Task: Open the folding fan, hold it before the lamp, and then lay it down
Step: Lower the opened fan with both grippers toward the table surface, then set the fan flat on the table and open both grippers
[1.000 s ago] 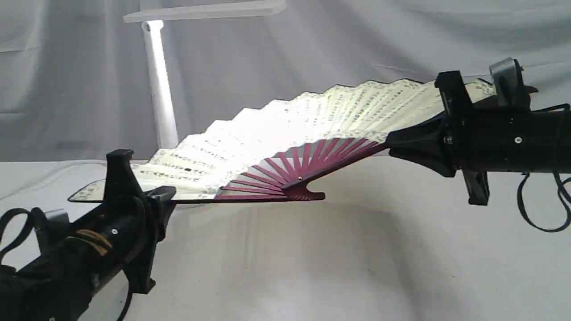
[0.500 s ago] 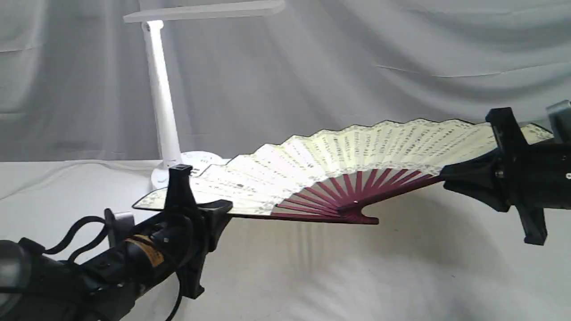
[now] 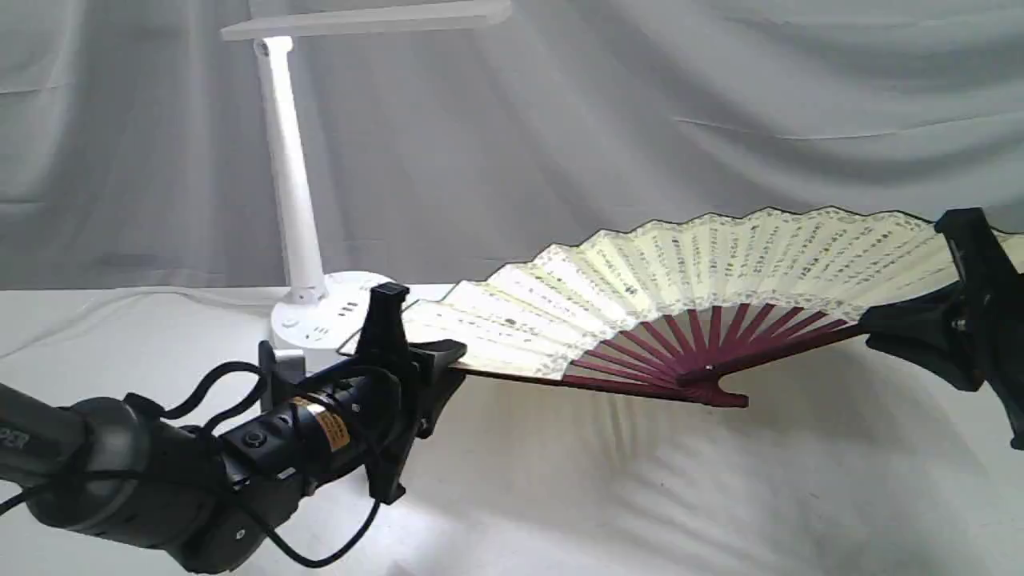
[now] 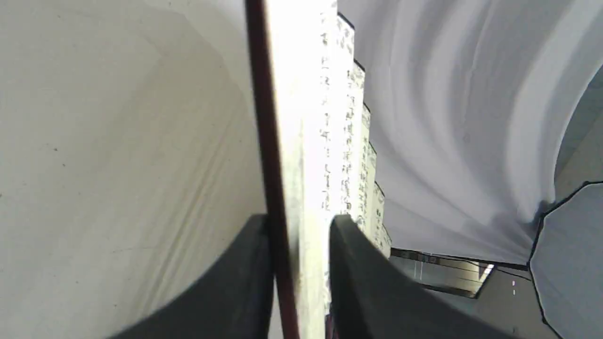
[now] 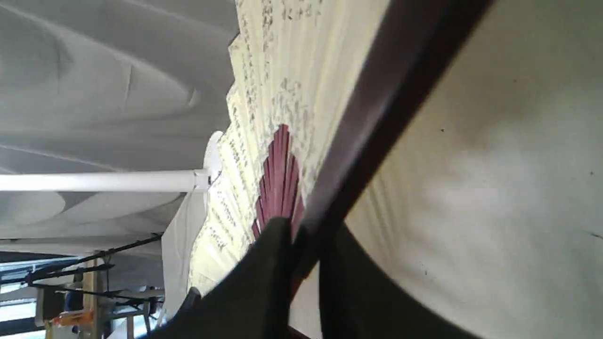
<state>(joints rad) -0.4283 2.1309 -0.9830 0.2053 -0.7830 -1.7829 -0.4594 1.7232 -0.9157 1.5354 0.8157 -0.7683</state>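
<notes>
The folding fan (image 3: 688, 280) is spread wide open and held in the air above the table, cream pleats with dark writing and maroon ribs meeting at the pivot. My left gripper (image 3: 444, 356) is opening around its left guard; in the left wrist view the dark guard (image 4: 271, 155) runs between the black fingers (image 4: 226, 282). My right gripper (image 3: 888, 328) is shut on the right guard (image 5: 367, 127). The white lamp (image 3: 288, 168) stands at the back left, its bar head above and its round base just behind the fan's left end.
A white cloth covers the table (image 3: 560, 496) and a grey draped curtain (image 3: 720, 104) hangs behind. The lamp's base (image 3: 324, 318) with sockets sits right behind my left gripper. The right arm reaches in from the view's right edge.
Both arms have carried the open fan to the right and lower, away from under the lamp head. The lamp's base, hidden before, now shows. The right grip holds; the left is opening.
</notes>
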